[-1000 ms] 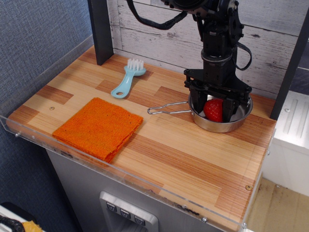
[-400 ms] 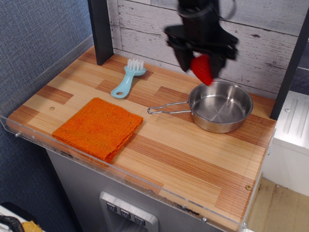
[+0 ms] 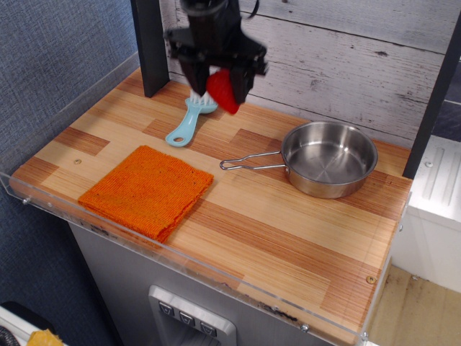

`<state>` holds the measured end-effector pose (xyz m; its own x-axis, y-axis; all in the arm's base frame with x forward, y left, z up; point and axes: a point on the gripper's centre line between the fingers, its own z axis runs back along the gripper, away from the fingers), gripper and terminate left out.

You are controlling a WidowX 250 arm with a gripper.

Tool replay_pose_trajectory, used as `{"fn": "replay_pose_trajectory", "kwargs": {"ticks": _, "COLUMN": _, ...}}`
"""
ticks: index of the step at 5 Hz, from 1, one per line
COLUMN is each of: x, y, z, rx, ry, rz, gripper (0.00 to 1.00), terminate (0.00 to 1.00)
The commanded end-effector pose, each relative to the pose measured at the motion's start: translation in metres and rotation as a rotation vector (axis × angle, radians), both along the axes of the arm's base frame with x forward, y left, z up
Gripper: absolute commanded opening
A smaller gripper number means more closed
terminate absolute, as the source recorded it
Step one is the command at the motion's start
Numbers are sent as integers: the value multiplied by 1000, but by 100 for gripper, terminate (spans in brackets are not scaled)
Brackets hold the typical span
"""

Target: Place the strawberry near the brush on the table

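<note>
My gripper [image 3: 218, 85] is shut on the red strawberry [image 3: 223, 91] and holds it in the air above the back of the striped wooden table [image 3: 288, 216]. The light-blue brush [image 3: 190, 119] with white bristles lies on the table just below and left of the strawberry; my gripper hides part of its bristle end. The strawberry's green cap is hidden between the fingers.
A steel pan [image 3: 330, 158] with a wire handle stands empty at the back right. An orange square cloth [image 3: 148, 189] lies front left. A dark post [image 3: 150, 47] stands at the back left. A clear acrylic rim [image 3: 180, 270] runs along the table's front edge.
My gripper lifted the strawberry out of the steel pan, then carried it left across the table to above the brush. The pan is now empty.
</note>
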<state>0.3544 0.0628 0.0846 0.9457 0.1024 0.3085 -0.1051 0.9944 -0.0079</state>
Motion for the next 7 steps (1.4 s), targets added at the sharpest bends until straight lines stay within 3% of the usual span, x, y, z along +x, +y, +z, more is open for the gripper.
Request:
{"fn": "replay_pose_trajectory", "kwargs": {"ticks": 1, "x": 11, "y": 23, "z": -19, "rx": -1, "ry": 42, "rz": 20, "gripper": 0, "terminate": 0}}
{"fn": "replay_pose_trajectory", "kwargs": {"ticks": 3, "x": 27, "y": -2, "z": -34, "rx": -55, "ry": 53, "rz": -31, "gripper": 0, "terminate": 0}}
{"fn": "replay_pose_trajectory", "kwargs": {"ticks": 4, "x": 30, "y": -9, "z": -39, "rx": -47, "ry": 70, "rz": -69, "gripper": 0, "terminate": 0}}
{"fn": "replay_pose_trajectory", "kwargs": {"ticks": 5, "x": 30, "y": -5, "z": -30, "rx": -60, "ry": 63, "rz": -61, "gripper": 100, "terminate": 0}}
{"fn": "replay_pose_trajectory", "kwargs": {"ticks": 6, "x": 30, "y": -1, "z": 5, "rx": -55, "ry": 14, "rz": -57, "gripper": 100, "terminate": 0}}
{"fn": "replay_pose_trajectory", "kwargs": {"ticks": 7, "x": 16, "y": 3, "z": 55, "rx": -42, "ry": -71, "rz": -34, "gripper": 100, "terminate": 0}}
